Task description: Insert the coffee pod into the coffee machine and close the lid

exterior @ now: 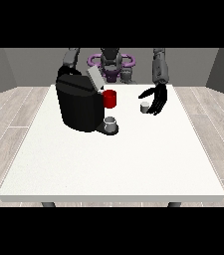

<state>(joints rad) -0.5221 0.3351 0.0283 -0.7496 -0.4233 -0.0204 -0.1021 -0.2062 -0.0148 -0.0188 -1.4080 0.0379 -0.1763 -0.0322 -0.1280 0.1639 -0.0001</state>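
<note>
Coffee machine (78,104): black, grey lid (95,78). Holder (110,98): red. Pod (145,106) beside black fingers (155,108): white-grey. Counter (113,164): white.

The hand at the view's right (157,99) hangs low from a grey forearm (160,67) that comes straight down from the shoulder. Its palm faces the view's left, fingers (156,109) spread and relaxed, pointing downward, thumb (145,93) stretched out sideways. The other arm (71,57) shows only its upper part; its hand is hidden.
</note>
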